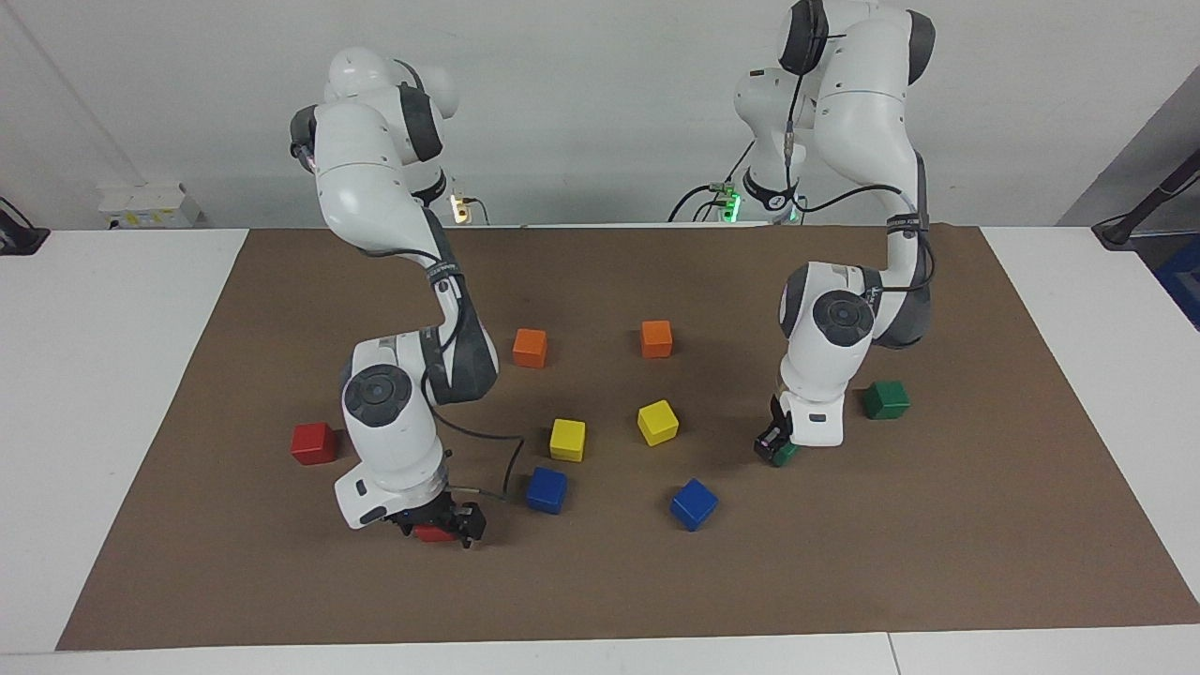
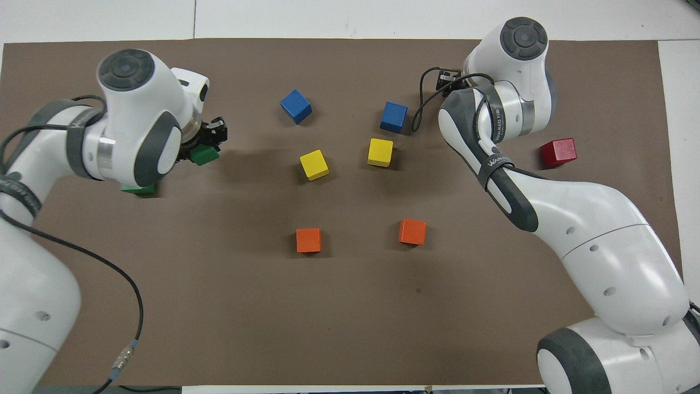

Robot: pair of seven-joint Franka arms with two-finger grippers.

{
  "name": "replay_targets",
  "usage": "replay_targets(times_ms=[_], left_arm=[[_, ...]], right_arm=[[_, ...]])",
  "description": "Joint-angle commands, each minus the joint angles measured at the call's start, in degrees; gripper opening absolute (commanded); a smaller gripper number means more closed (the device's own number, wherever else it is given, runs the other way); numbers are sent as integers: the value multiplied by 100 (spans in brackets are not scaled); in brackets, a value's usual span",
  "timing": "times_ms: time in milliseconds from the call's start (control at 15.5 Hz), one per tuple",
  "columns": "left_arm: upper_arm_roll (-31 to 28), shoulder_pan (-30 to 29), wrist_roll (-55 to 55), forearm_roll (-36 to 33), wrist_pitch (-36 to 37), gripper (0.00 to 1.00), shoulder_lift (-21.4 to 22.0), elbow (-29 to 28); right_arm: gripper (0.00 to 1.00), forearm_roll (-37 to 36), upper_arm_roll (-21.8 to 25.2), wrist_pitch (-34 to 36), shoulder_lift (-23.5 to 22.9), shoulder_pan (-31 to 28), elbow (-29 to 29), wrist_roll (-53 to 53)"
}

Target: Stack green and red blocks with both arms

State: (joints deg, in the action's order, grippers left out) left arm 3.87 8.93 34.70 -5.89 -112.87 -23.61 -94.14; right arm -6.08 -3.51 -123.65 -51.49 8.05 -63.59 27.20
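Note:
My right gripper (image 1: 438, 525) is down at the mat, its fingers on either side of a red block (image 1: 433, 534); in the overhead view the arm hides that block and most of the gripper (image 2: 445, 80). The second red block (image 1: 313, 442) (image 2: 558, 151) lies on the mat toward the right arm's end. My left gripper (image 1: 776, 448) (image 2: 210, 140) is low at the mat and shut on a green block (image 1: 786, 455) (image 2: 205, 155). The second green block (image 1: 886, 399) (image 2: 138, 190) lies beside it, nearer the robots, and the left arm half covers it in the overhead view.
Two orange cubes (image 1: 530, 348) (image 1: 656, 338), two yellow cubes (image 1: 567, 440) (image 1: 657, 422) and two blue cubes (image 1: 547, 489) (image 1: 694, 503) lie between the two grippers in the middle of the brown mat (image 1: 600, 600). One blue cube is close to the right gripper.

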Motion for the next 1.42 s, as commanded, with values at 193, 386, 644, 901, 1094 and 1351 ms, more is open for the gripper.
replay_targets(times_ms=[193,386,644,901,1094,1351], left_arm=[[34,-1331,-3275,175,512,0,796,-526],[34,-1412,-3487,184,196,0,866,-780],[34,-1420,-3742,193,-315,0,928,-1194],[34,-1491,-3874,228,-385,0,902,-1247],[26,-1491,-3865,369,-569,0,910,-1370],[26,-1482,-3874,369,-710,0,893,-1458]], right_arm=[[0,-42,-89,401,481,-136,-320,-196],[0,-33,-89,807,1313,-426,-985,-1004],[0,-16,-106,-77,2878,-1233,-3383,-2479],[0,151,-115,-932,3312,-1718,-4459,-3150],[0,291,-115,-933,3330,-1789,-4486,-3160],[0,353,-115,-968,3330,-1912,-4478,-3274]])
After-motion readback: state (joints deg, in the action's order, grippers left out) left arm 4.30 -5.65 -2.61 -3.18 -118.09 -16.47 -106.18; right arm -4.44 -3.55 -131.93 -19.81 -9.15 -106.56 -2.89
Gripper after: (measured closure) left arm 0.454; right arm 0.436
